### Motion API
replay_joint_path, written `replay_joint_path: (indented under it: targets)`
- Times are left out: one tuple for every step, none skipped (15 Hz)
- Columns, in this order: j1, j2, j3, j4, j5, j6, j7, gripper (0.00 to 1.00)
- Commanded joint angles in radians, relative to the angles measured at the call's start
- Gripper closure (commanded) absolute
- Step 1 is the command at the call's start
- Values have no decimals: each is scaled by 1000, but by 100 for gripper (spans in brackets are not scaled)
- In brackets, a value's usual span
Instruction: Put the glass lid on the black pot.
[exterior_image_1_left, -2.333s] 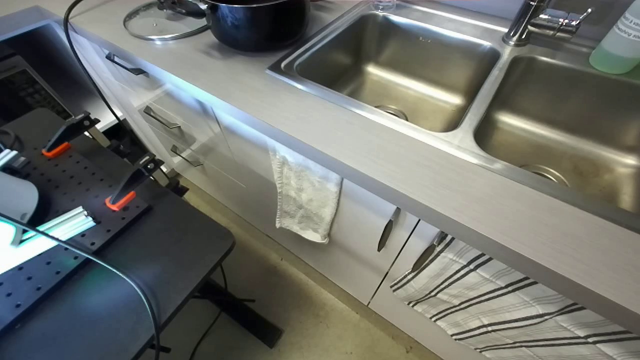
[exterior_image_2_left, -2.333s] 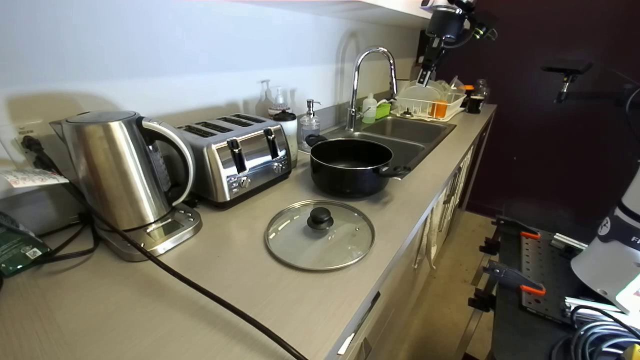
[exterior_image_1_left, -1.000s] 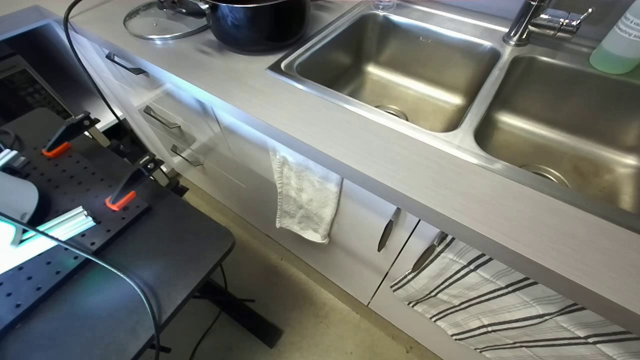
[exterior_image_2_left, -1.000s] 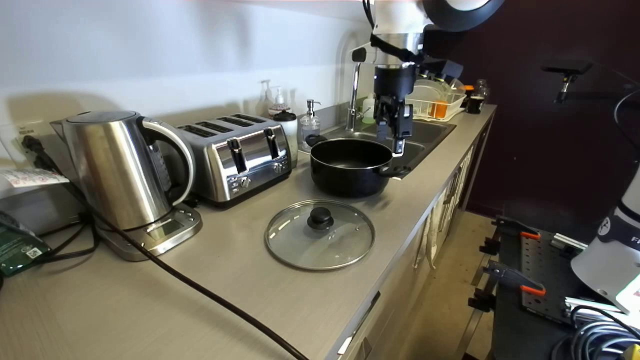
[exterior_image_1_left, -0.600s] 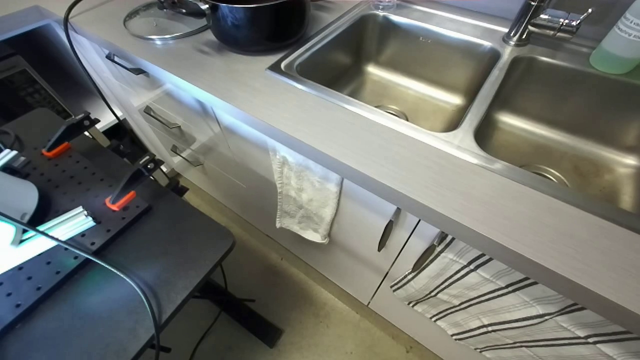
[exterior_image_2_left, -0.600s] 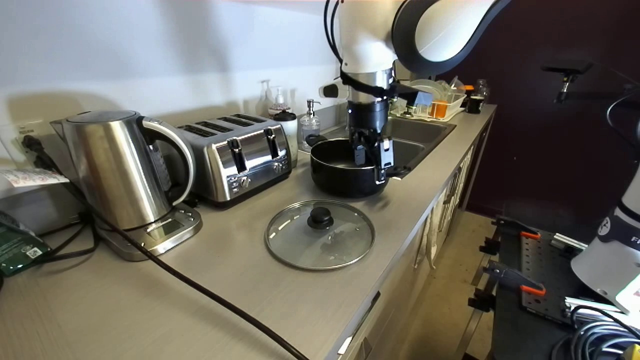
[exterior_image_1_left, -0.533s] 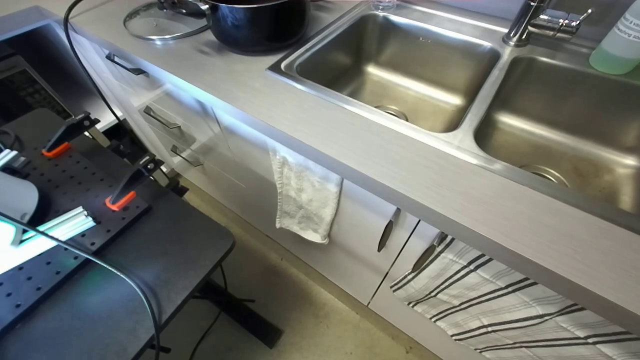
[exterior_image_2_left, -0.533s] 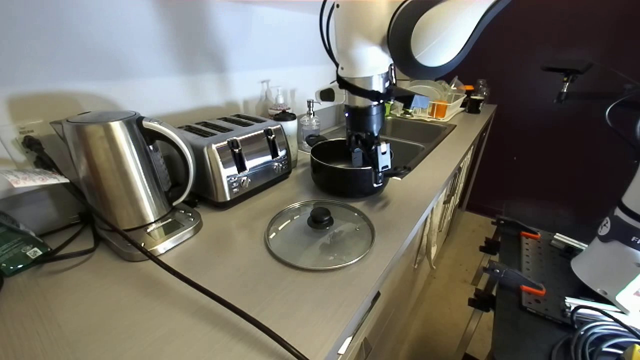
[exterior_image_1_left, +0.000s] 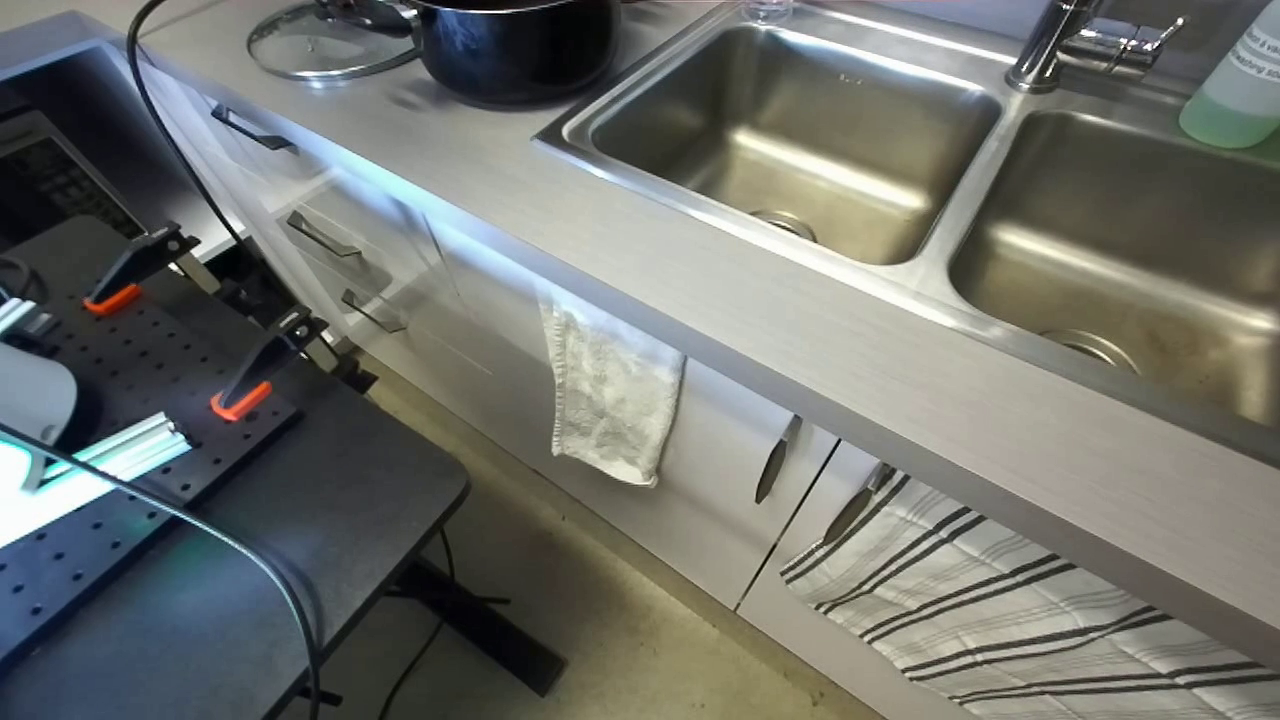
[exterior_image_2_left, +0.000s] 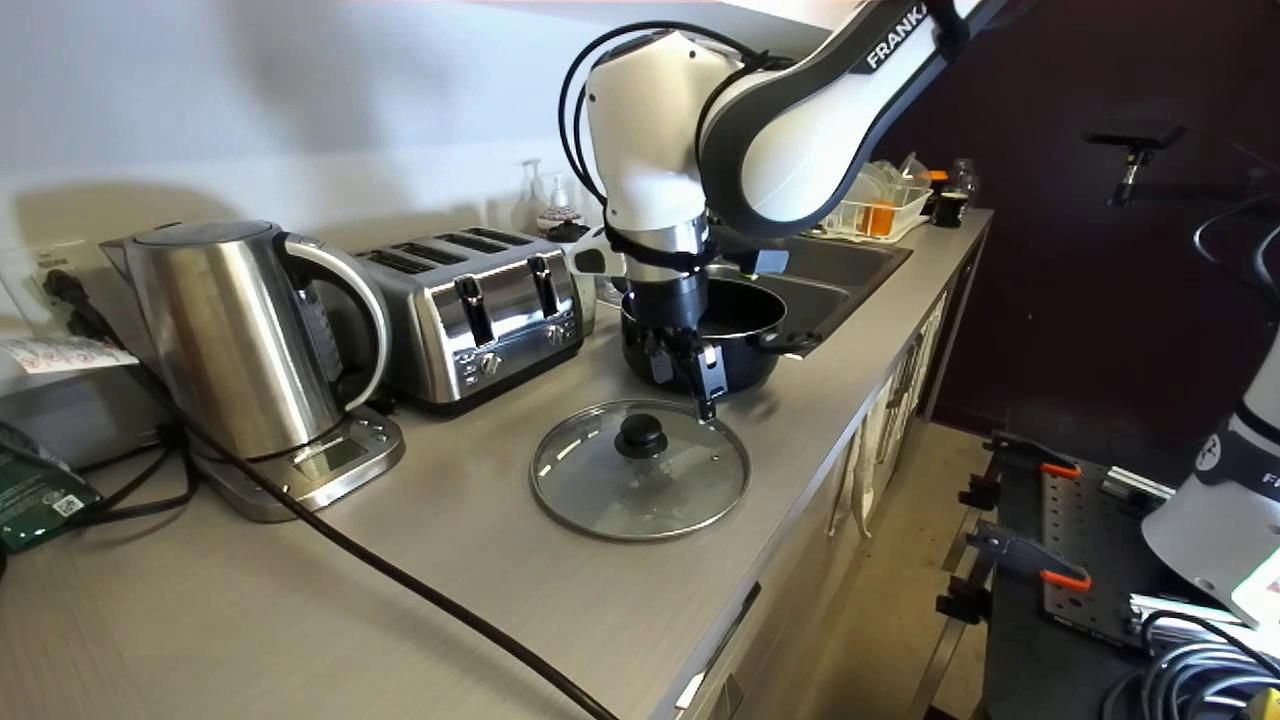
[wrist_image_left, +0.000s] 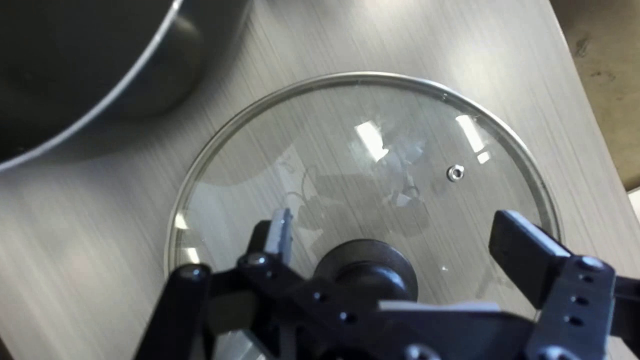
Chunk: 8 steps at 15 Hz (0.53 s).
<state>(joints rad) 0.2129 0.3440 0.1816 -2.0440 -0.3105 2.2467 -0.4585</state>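
Flat on the gray counter (exterior_image_2_left: 450, 520), just beside the black pot (exterior_image_2_left: 755, 365), sits the glass lid (wrist_image_left: 370, 150), stubby black knob (exterior_image_2_left: 640, 432) on top. It's properly see-through: the counter's streaky grain shows right through it, and a few bright white glare patches sit on the glass. Around the outside runs a thin silvery rim (wrist_image_left: 367, 76), and there's a little metal-ringed hole (wrist_image_left: 455, 173) off to one side of the knob. The pot's dark and glossy with a pale line around its lip, and in the wrist view a strip of counter shows between it and the lid. The gripper (wrist_image_left: 397, 235) is spread wide, nothing in its grip. From the wrist view the knob shows between its fingers (wrist_image_left: 520, 255), partly hidden by the gripper itself. In an exterior view a fingertip (exterior_image_2_left: 706, 408) shows against the lid's pot-side edge; can't tell if it's touching the glass.
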Motion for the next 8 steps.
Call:
replay_joint_path:
  targets:
    - [26, 96, 3, 101, -59, -23, 29, 0]
    - [32, 115, 2, 117, -67, -24, 31, 0]
    - [37, 130, 2, 131, -74, -25, 31, 0]
    - [41, 143, 2, 143, -79, -26, 29, 0]
    - [45, 154, 2, 154, -82, -27, 27, 0]
    - [46, 162, 2, 162, -84, -27, 25, 25]
    - [48, 169, 2, 170, -84, -27, 22, 28]
    - [49, 174, 2, 176, -83, -27, 21, 33]
